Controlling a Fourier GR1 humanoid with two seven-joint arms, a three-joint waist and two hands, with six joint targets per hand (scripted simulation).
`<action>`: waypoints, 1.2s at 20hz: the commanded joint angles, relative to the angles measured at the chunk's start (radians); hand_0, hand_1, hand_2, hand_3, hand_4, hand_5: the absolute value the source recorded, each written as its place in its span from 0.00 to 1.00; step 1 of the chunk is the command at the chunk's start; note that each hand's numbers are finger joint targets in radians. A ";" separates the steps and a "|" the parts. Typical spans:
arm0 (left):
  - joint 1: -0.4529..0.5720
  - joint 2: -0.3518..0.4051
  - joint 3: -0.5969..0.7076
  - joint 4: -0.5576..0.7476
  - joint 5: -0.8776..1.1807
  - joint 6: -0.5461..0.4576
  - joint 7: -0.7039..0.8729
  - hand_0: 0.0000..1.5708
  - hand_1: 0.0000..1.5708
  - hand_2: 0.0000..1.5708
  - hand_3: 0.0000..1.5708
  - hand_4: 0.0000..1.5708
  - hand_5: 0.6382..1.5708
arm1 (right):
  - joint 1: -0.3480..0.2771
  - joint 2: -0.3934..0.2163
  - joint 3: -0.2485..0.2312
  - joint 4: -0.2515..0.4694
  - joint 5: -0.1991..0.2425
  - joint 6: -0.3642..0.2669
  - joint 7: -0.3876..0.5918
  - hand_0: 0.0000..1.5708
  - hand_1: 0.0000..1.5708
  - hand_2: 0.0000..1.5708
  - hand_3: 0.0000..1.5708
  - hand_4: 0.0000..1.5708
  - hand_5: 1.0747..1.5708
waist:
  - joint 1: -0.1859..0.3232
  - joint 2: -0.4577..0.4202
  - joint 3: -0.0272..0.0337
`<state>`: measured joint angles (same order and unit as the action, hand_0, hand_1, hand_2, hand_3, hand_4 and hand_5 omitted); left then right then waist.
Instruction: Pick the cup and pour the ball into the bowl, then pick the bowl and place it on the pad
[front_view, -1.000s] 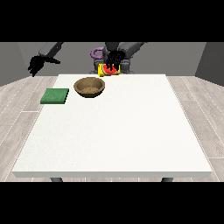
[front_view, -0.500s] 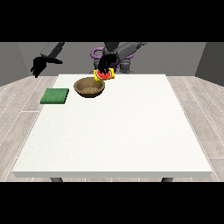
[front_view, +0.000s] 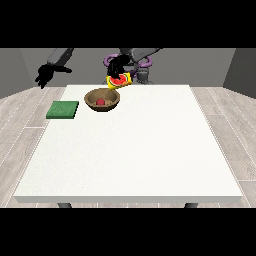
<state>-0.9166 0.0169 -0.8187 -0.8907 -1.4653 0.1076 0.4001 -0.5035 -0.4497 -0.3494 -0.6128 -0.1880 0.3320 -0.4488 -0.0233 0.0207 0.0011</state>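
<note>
Hand (front_view: 118, 66) tips yellow cup (front_view: 119, 81) over bowl (front_view: 102, 99); red ball (front_view: 101, 101) seemingly inside; green pad (front_view: 63, 110) beside.

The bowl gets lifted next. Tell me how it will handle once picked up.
The bowl looks wooden and thick-walled, so probably stiff and sturdy. It sits wide and low, so it is unlikely to tip. The red ball inside may roll if the bowl tilts on the way to the green pad.

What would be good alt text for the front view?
A black hand holds a tilted yellow cup above a brown bowl that contains a red ball. A green pad lies beside the bowl on the white table.
</note>
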 joint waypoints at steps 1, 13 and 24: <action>-0.065 -0.003 -0.005 0.007 -0.066 -0.104 -0.035 0.99 0.99 1.00 1.00 0.76 0.87 | 0.027 -0.005 0.011 0.008 0.016 0.009 -0.033 0.00 0.00 0.00 0.13 0.00 0.89 | 0.004 -0.007 -0.0003; 0.095 -0.013 0.204 -0.156 0.037 0.017 -0.060 0.00 0.00 1.00 1.00 0.84 0.78 | 0.061 -0.013 -0.032 0.037 -0.041 0.030 -0.002 0.00 0.00 0.00 0.00 0.27 0.97 | 0.085 0.001 -0.0032; 0.215 0.049 0.653 -0.295 0.620 0.174 -0.298 0.82 0.82 1.00 0.97 0.63 0.99 | 0.075 0.037 -0.034 0.006 -0.053 -0.017 0.003 0.00 0.00 0.00 0.00 0.15 0.98 | 0.158 0.101 -0.0070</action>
<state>-0.7479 0.0960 -0.2897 -1.1467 -1.0555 0.2586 0.1799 -0.4339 -0.4325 -0.3808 -0.5944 -0.2344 0.3246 -0.4343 0.1326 0.0731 -0.0044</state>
